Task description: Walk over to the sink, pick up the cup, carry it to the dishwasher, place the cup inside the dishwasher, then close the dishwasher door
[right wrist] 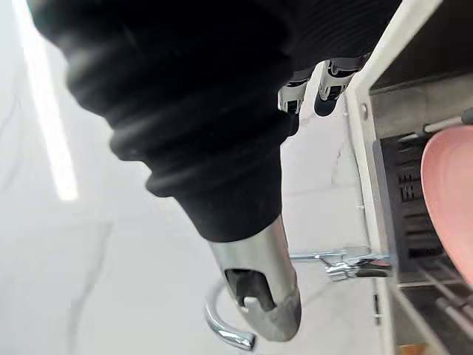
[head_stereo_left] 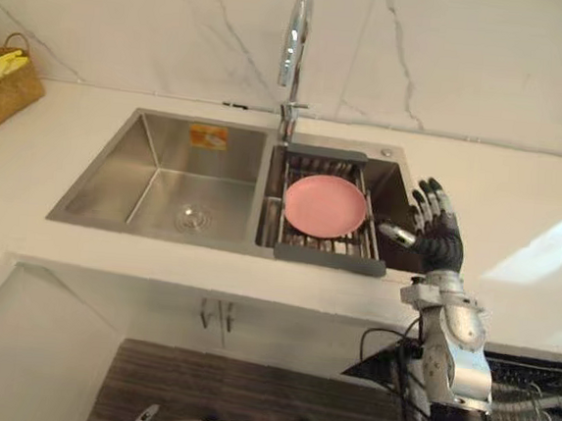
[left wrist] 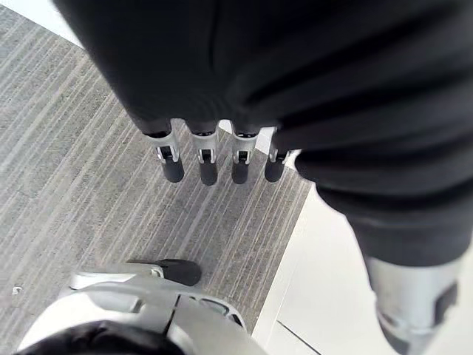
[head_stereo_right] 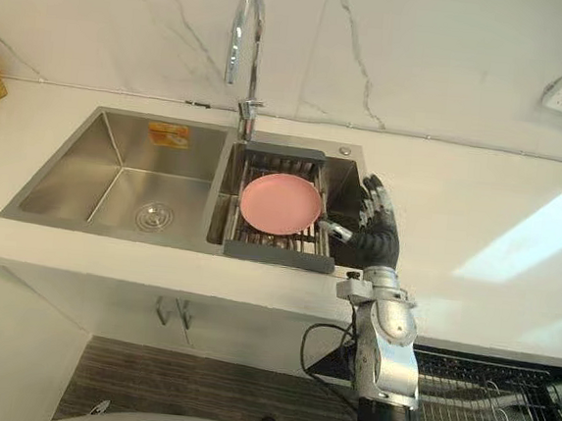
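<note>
We are reaching: our right hand [head_stereo_left: 439, 244] hovers open over the right end of the sink [head_stereo_left: 156, 175] beside the plate [head_stereo_left: 325, 205]; next it must close on the plate.

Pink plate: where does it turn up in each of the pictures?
Left eye view: pink plate near the centre, on the drain rack.
Right eye view: plate left of centre, same rack.
Left wrist view: faces the floor.
Right wrist view: plate at right edge.
Shared landmark: the faucet.
</note>
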### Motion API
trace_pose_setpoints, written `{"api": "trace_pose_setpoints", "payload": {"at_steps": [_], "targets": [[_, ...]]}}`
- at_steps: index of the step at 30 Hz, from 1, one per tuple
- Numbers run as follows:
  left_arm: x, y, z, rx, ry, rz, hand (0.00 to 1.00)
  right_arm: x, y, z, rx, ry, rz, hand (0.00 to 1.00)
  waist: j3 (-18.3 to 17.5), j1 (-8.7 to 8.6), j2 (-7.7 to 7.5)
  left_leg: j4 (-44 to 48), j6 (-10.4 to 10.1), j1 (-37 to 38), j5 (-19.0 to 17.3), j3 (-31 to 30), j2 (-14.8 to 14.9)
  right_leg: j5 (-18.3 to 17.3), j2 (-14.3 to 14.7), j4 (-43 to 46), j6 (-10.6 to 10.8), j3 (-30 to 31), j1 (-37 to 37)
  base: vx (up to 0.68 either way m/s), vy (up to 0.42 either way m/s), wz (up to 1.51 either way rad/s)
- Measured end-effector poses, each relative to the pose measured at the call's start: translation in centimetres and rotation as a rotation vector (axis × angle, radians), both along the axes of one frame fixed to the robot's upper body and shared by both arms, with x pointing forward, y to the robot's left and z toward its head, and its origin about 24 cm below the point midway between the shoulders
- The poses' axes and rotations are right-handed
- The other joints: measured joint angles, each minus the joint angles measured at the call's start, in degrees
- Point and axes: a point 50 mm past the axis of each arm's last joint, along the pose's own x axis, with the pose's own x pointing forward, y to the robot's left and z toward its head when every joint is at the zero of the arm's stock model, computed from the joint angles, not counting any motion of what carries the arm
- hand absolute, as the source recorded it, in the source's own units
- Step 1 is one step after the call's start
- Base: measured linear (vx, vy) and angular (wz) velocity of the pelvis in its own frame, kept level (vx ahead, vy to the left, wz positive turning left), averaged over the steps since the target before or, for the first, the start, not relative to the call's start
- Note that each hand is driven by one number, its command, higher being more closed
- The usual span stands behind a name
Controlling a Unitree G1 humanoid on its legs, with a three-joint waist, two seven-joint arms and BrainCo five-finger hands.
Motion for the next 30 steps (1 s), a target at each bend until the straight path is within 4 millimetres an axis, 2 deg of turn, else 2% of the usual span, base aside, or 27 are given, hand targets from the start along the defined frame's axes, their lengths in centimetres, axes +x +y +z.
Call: {"api": "trace_pose_setpoints", "payload": {"at_steps": [3, 6, 11, 16, 19, 30], "targets": [[0.2, 0.1, 0.0, 0.000, 0.002, -0.005, 0.00, 1.0, -0.1, 1.8, -0.260, -0.028, -0.029, 0.00, -0.2, -0.41, -0.36, -0.1, -0.4, 0.0, -0.2, 0.5, 0.4, 0.0, 0.4, -0.1, 0.0, -0.3, 0.0, -0.03, -0.016, -0.10], [0.6, 0.3, 0.1, 0.002, -0.006, -0.035, 0.00, 1.9, -0.2, 2.9, -0.417, -0.032, -0.075, 0.00, -0.4, -0.20, -0.79, -0.3, -0.6, -0.1, -0.1, 0.4, 0.6, 0.0, 0.5, -0.2, 0.0, -0.8, 0.0, -0.01, -0.001, -0.02], [1.1, 0.5, 0.3, 0.021, -0.017, -0.090, 0.00, 3.6, -0.1, 1.8, -0.631, 0.061, -0.121, 0.00, -0.7, 0.90, -1.46, -0.3, -0.7, -0.3, 0.1, -0.6, 0.5, 0.0, 0.3, -0.1, 0.0, -2.7, 0.1, 0.00, 0.001, 0.11], [1.2, 0.6, 0.3, 0.036, -0.001, -0.144, 0.00, 4.9, 0.3, 1.9, -0.860, 0.068, -0.153, 0.00, -0.7, 1.10, -1.57, 0.0, -0.8, -1.0, 0.7, -2.3, 0.3, 0.0, 0.0, 0.0, 0.0, -4.5, 0.1, 0.00, 0.000, 0.19], [1.2, 0.7, 0.3, 0.042, 0.006, -0.161, 0.00, 5.5, 0.6, 0.9, -1.035, 0.101, -0.136, 0.00, -0.8, 1.24, -2.01, -0.1, -0.8, -1.5, 1.0, -3.4, 0.2, 0.0, -0.1, 0.0, -0.1, -5.6, 0.2, -0.02, 0.005, 0.15], [1.8, 0.6, 0.6, 0.044, -0.017, -0.212, 0.00, 6.4, -0.2, -3.7, -1.217, 0.292, -0.138, 0.00, -0.7, 2.38, -2.13, -0.3, -0.5, -3.5, 2.6, -6.9, -0.2, 0.1, -0.4, 0.0, -0.2, -9.1, 0.1, -0.03, 0.010, 0.17]]}}
